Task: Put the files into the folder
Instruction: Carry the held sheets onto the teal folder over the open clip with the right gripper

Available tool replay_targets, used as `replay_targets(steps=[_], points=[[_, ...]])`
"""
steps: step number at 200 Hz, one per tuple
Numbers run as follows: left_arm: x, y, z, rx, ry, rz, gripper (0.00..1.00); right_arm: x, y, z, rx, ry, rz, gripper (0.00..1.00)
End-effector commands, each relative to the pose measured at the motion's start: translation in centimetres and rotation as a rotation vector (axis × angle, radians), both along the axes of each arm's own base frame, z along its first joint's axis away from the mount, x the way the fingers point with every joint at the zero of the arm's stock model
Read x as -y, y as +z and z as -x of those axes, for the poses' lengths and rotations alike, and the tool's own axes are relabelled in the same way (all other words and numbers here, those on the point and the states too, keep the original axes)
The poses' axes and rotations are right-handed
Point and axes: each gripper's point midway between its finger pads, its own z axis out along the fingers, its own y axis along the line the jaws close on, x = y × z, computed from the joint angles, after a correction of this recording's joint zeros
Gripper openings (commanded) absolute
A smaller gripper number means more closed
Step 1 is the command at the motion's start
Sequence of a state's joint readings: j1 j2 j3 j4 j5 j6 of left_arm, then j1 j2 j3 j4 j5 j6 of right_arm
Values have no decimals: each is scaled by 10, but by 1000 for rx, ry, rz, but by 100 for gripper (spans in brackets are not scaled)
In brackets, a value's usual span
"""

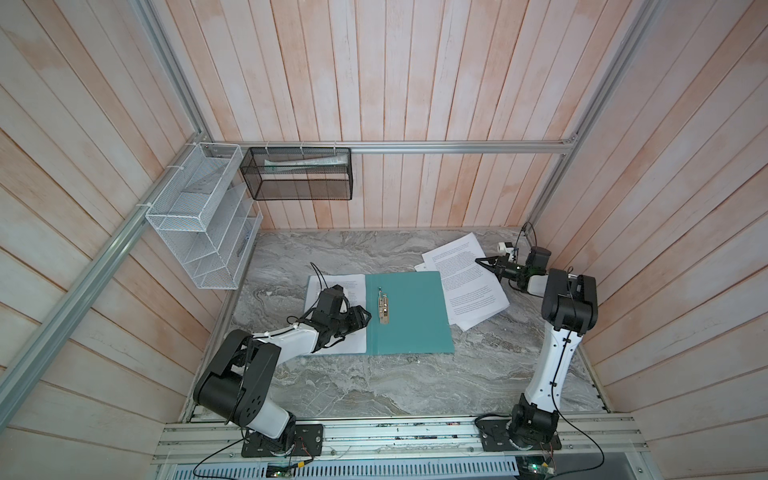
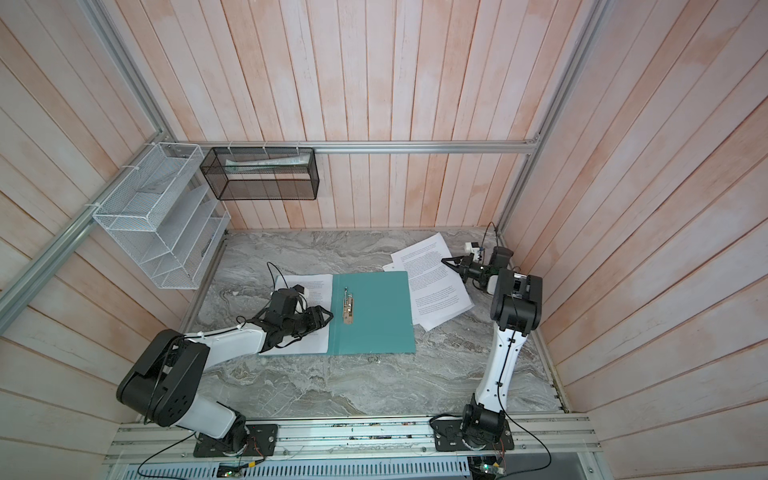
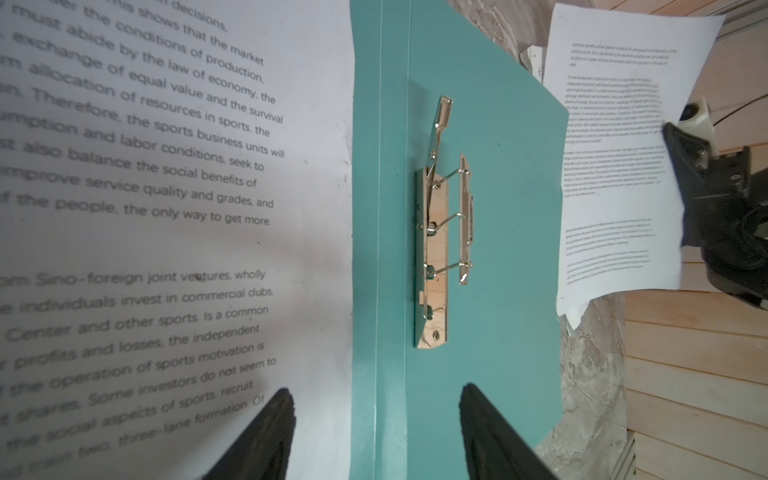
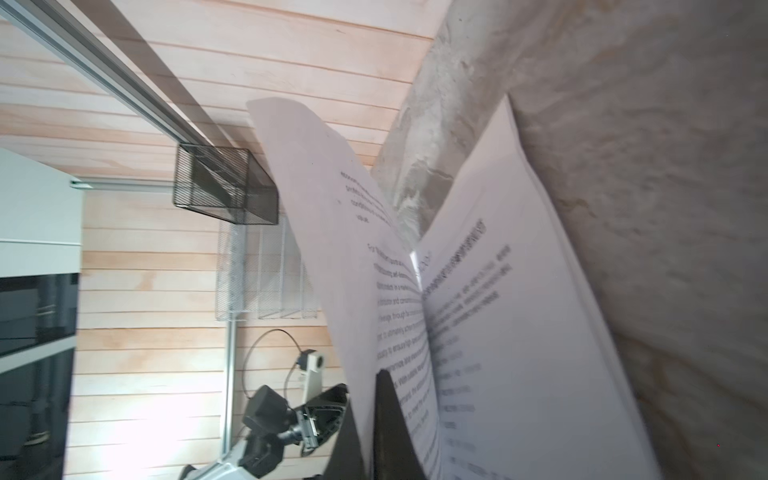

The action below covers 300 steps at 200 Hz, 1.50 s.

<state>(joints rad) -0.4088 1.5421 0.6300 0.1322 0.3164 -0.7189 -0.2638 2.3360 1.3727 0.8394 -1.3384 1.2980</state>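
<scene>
One sheet (image 1: 332,286) lies flat left of the folder (image 1: 415,324) spine, partly under the left arm. Can't tell if it is on the left flap or on the bench (image 1: 374,395). The folder is open mid-bench, teal inside up, with the clip (image 1: 384,308) near the spine. In the left wrist view the clip's lever looks raised.

The other files sit in a loose pile (image 1: 478,309) right of the folder, overlapping its far right corner.

Step in hand, as I read it, is pickup of the next file. The right fingers (image 1: 484,262) are closed on the edge of the top sheet (image 1: 459,274). In the right wrist view that sheet peels up off the one below.

The left fingers (image 1: 363,315) are spread fairly wide and hold nothing. They hover over the spine, just short of the clip.

Next move, my guess: lift only the one sheet, carry it left over the teal half and lay it square near the clip. The paper is limp, so it may fold, or drag the lower sheet along. The left fingers could pin the folder.

Readable on the left sheet, in the left wrist view:
- "must abide by the law of economy"
- "allocation of resources in sports"
- "Sino-foreign joint ventures, wholly"
- "individuals invest in commercial clubs"

Print on the pile is too small to read. No brand or label seen.
</scene>
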Motion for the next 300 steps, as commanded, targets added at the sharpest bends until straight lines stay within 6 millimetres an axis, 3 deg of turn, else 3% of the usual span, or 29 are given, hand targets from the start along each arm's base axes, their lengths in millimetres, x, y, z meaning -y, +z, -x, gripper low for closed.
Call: replay_targets(steps=[1, 29, 71, 92, 138, 184, 231, 300], points=[[4, 18, -8, 59, 2, 26, 65, -2, 111, 11, 215, -36, -183, 0], [1, 28, -7, 75, 13, 23, 65, -10, 146, 13, 209, -117, -346, 0], [-4, 47, -7, 119, 23, 10, 65, -38, 182, 19, 243, -147, -428, 0], [-10, 49, -4, 124, 36, 5, 65, -56, 177, 24, 185, -175, -335, 0], [-29, 49, 3, 136, 88, 18, 65, -101, 125, 55, 60, -297, 41, 0], [-43, 46, 8, 133, 116, 24, 65, -154, 51, 95, -134, -255, -36, 0], [-47, 43, 12, 125, 117, 12, 65, -158, -13, 108, -163, -274, 166, 0], [-49, 37, 18, 107, 117, 9, 64, -154, -26, 121, -108, -247, 342, 0]])
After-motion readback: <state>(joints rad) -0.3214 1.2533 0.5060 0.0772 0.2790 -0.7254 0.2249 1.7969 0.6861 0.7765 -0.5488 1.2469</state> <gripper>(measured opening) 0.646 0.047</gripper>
